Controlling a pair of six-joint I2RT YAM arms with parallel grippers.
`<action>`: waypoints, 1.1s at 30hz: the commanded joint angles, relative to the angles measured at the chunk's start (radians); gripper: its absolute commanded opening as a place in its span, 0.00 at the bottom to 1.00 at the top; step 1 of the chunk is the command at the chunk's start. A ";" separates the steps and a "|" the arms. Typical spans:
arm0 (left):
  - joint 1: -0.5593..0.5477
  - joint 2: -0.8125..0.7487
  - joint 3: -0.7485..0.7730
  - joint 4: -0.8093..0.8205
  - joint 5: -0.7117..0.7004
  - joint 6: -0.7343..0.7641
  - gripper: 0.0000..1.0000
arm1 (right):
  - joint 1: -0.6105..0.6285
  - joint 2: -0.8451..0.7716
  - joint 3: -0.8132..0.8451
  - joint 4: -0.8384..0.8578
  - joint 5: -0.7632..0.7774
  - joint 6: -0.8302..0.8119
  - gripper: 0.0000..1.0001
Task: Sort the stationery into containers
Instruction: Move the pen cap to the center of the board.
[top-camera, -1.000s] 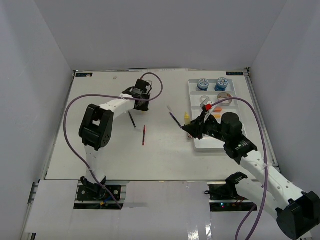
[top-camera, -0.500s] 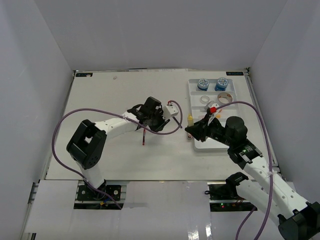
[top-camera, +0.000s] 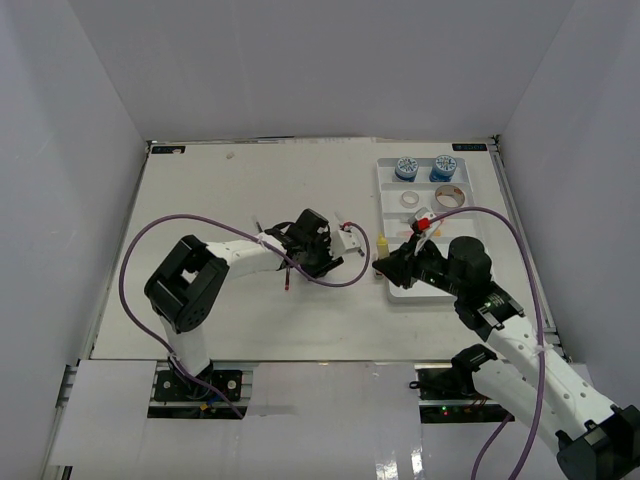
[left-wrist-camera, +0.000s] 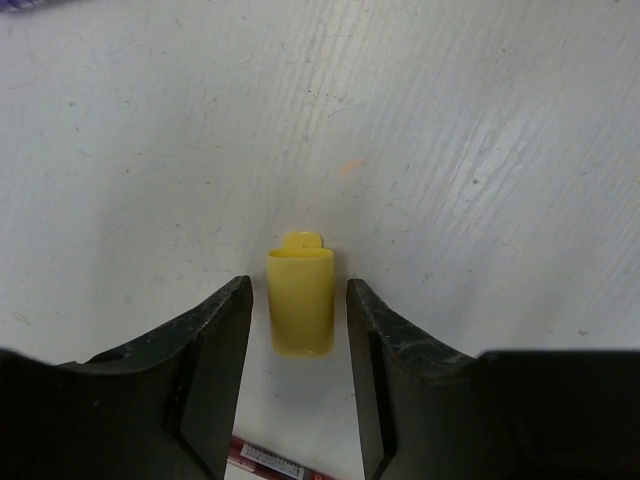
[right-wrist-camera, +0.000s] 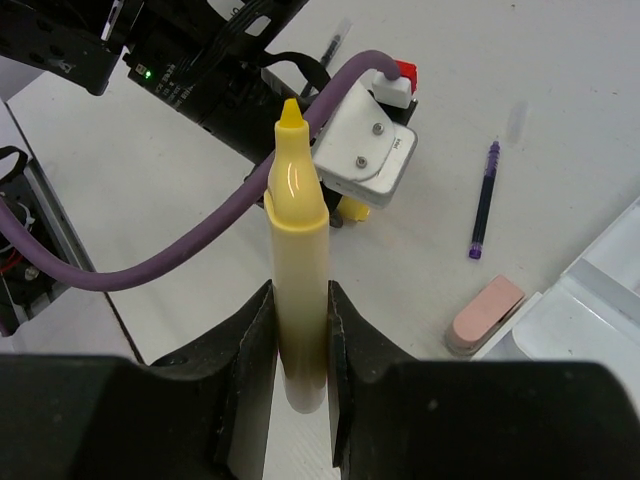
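The left gripper (left-wrist-camera: 298, 292) is seen open on the table (top-camera: 200, 220), its two dark fingers set either side of a yellow cap (left-wrist-camera: 300, 305). The cap lies flat between the pads, with a narrow gap visible on each side. A red pen (left-wrist-camera: 268, 460) is partly seen at the bottom edge of the wrist view, beneath the gripper. In the overhead view it lies just left of the gripper, on its near side.

The right gripper (right-wrist-camera: 298, 295) is closed on a yellow highlighter (right-wrist-camera: 297, 220). The barrel is pinched between both fingers and its uncapped tip is pointed towards the left arm. Beyond that tip, the white camera housing (right-wrist-camera: 365, 150) of the left wrist and a purple cable (right-wrist-camera: 200, 250) are seen. A sliver of the yellow cap shows under the housing.

To the right of the housing, a thin purple pen (right-wrist-camera: 484, 200) lies on the table. A pink eraser (right-wrist-camera: 485, 313) is seen nearer, just beside the corner of the white tray (right-wrist-camera: 600, 300).

From overhead, the tray is seen at the right of the table, with the right gripper held by its near left corner. Two blue-white tubs (top-camera: 406, 168) stand side by side at the tray's far end. Two tape rolls (top-camera: 450, 196) lie just on the near side of them.
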 joint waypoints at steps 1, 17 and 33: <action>0.000 -0.012 -0.030 0.014 -0.020 0.028 0.54 | -0.002 -0.001 -0.007 0.012 0.015 -0.014 0.09; 0.000 -0.233 -0.111 0.080 -0.175 -0.465 0.98 | -0.003 -0.030 -0.013 0.012 0.029 -0.037 0.09; -0.052 -0.311 -0.128 -0.052 -0.232 -1.438 0.83 | -0.003 -0.039 -0.021 0.012 0.060 -0.045 0.09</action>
